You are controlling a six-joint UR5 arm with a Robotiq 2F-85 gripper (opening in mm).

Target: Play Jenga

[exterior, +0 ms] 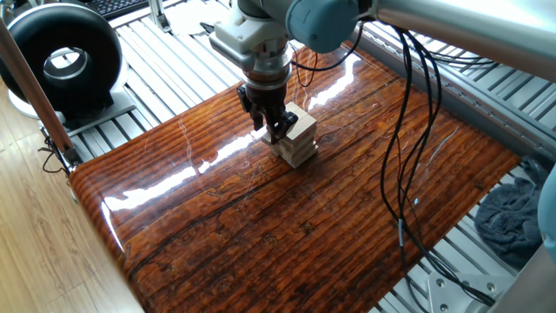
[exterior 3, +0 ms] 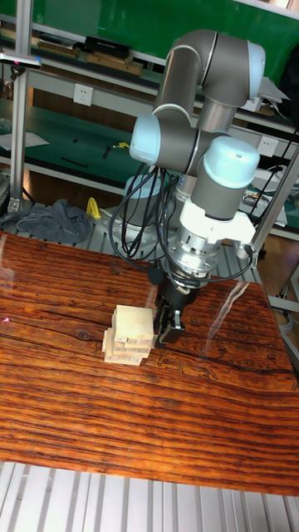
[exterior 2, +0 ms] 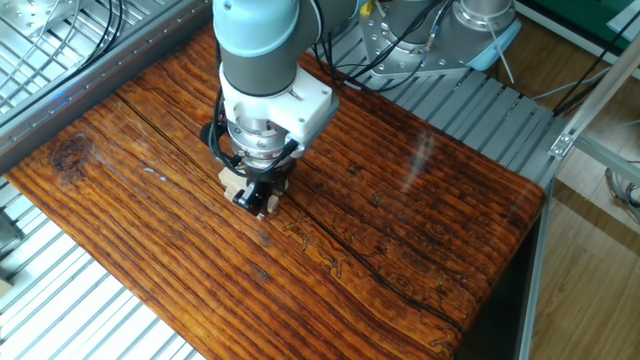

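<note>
The Jenga tower (exterior: 300,139) is a short stack of pale wooden blocks in crossed layers, standing upright on the glossy wooden table (exterior: 287,226). It also shows in the tall fixed view as the Jenga tower (exterior 3: 130,334). My gripper (exterior: 274,128) points down, its dark fingers tight against one side of the tower's upper layers. In the tall fixed view the gripper (exterior 3: 169,329) stands at the tower's right face. In the other fixed view the gripper (exterior 2: 256,193) hides most of the tower; only pale block edges (exterior 2: 231,181) show. The fingers stand close together, and what is between them is hidden.
A black round fan-like device (exterior: 62,61) sits off the table at one corner. Cables (exterior: 408,130) hang from the arm over the table. A grey cloth (exterior: 512,217) lies on the metal slats beside the table. Slatted metal framing (exterior 2: 60,300) surrounds the wooden top.
</note>
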